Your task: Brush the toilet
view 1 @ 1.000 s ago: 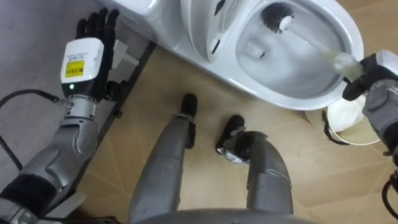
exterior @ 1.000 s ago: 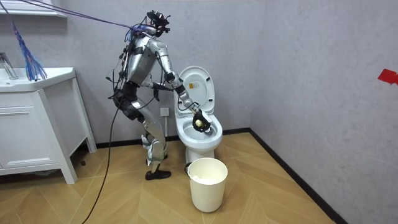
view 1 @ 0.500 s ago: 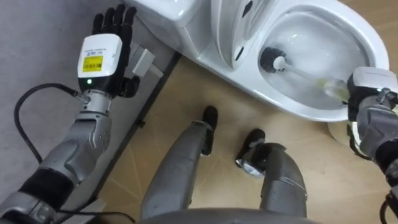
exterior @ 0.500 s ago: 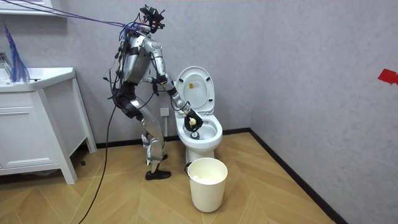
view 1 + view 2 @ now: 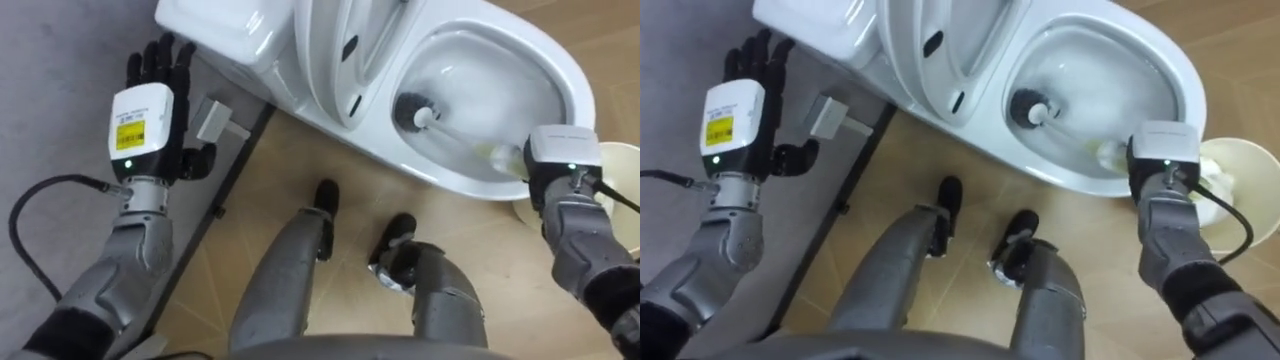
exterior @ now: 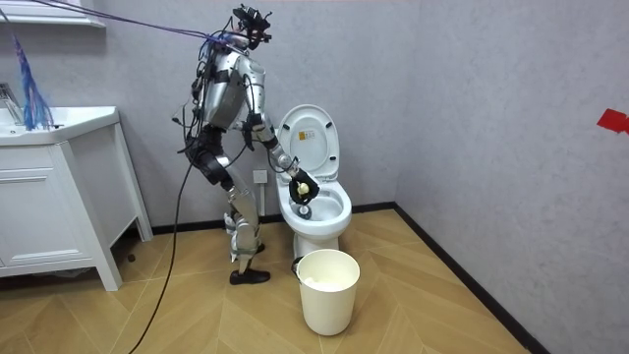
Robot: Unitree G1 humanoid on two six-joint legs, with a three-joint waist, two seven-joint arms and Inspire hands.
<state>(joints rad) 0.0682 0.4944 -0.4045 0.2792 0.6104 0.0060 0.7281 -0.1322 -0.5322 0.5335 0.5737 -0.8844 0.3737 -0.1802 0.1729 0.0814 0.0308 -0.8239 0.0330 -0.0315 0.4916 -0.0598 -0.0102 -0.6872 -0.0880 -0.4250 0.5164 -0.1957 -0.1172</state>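
My left hand point(image 5: 148, 115) is up at the far left, beside the tank point(image 5: 215, 25), fingers straight and spread, holding nothing; I'd leave it there for balance. Moving right, past the raised seat point(image 5: 345, 50), the toilet brush point(image 5: 462, 136) lies across the bowl point(image 5: 572, 60). Its black head point(image 5: 408, 110) looks to be against the left inner wall, close under the hinge. My right hand point(image 5: 556, 165), at the bowl's near right rim, is closed round the brush's pale grip end.

To scrub well, I'd press the bristles to the porcelain and sweep round the wall in short arcs, without levering the shaft on the rim.

The back of that hand covers most of its fingers, so I can't judge how firm the hold is. The near wall under the rim is hidden, and the white bin point(image 5: 618, 165) is cut off at the right edge.
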